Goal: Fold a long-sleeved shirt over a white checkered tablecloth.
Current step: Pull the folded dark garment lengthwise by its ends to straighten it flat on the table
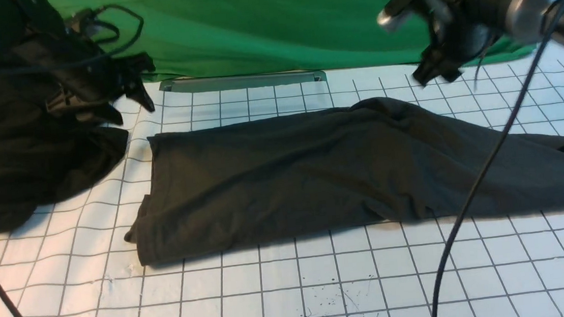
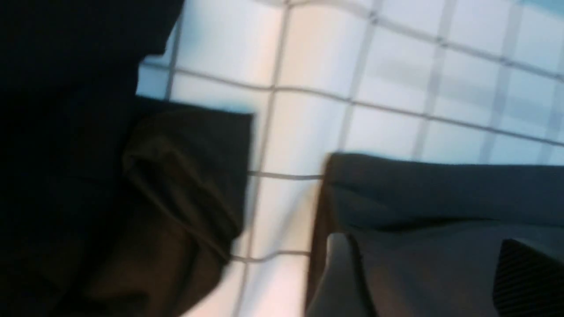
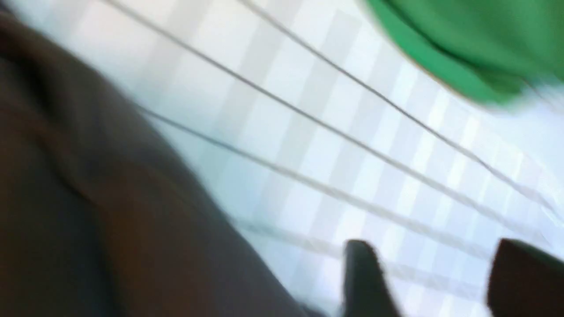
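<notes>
Charcoal long-sleeved shirt (image 1: pixel 284 179) lies stretched out across the middle of the tablecloth (image 1: pixel 273 292); left gripper (image 1: pixel 132 108) and right gripper (image 1: pixel 435 76), both spread empty, risk folding creases in.

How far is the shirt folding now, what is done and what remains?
Done: the long-sleeved shirt lies folded into one long band on the white checkered tablecloth. In hand: nothing; left gripper and right gripper hang open, clear of it. Left: probably folding the band crosswise.
</notes>
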Action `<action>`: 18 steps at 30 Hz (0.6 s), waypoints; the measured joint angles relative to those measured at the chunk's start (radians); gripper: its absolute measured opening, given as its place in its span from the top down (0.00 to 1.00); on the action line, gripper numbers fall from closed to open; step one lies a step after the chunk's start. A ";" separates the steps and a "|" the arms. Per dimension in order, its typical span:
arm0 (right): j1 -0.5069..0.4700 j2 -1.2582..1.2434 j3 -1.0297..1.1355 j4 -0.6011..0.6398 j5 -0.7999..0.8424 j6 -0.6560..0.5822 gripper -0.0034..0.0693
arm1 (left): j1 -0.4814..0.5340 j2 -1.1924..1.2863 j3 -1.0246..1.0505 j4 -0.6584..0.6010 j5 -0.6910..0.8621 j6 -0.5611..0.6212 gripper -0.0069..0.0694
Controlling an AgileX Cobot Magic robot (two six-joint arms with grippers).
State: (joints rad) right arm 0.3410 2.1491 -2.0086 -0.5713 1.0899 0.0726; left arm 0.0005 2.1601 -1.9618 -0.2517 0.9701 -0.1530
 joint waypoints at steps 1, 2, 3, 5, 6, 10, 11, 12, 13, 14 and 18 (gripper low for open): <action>-0.005 -0.009 -0.002 -0.001 0.019 -0.005 0.54 | 0.000 -0.002 0.000 -0.002 0.004 0.000 0.33; -0.024 -0.037 -0.002 0.010 0.057 -0.017 0.67 | 0.000 -0.016 -0.020 -0.008 0.029 0.006 0.31; -0.045 -0.064 0.007 0.046 0.084 -0.030 0.77 | 0.000 -0.024 -0.032 -0.013 0.046 0.008 0.31; -0.105 -0.121 0.044 0.146 0.104 -0.042 0.89 | 0.000 -0.038 -0.049 -0.016 0.080 0.015 0.30; -0.137 -0.150 0.072 0.203 0.109 -0.044 0.92 | -0.001 -0.041 -0.053 -0.016 0.098 0.018 0.30; -0.279 -0.245 0.221 0.373 0.117 -0.073 0.95 | -0.001 -0.042 -0.056 -0.015 0.166 0.054 0.30; -0.286 -0.249 0.227 0.378 0.117 -0.073 0.95 | -0.001 -0.042 -0.056 -0.015 0.169 0.054 0.30; -0.314 -0.256 0.252 0.396 0.116 -0.073 0.94 | -0.001 -0.042 -0.056 -0.015 0.176 0.057 0.30; -0.347 -0.257 0.280 0.417 0.111 -0.078 0.92 | -0.001 -0.042 -0.056 -0.015 0.183 0.060 0.30; -0.391 -0.257 0.318 0.445 0.100 -0.083 0.88 | -0.001 -0.042 -0.056 -0.015 0.184 0.065 0.30; -0.476 -0.234 0.401 0.502 0.038 -0.091 0.67 | -0.001 -0.042 -0.056 -0.015 0.184 0.073 0.30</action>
State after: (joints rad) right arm -0.1354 1.9149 -1.6080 -0.0693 1.1275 -0.0182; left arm -0.0005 2.1176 -2.0179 -0.2668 1.1544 -0.0801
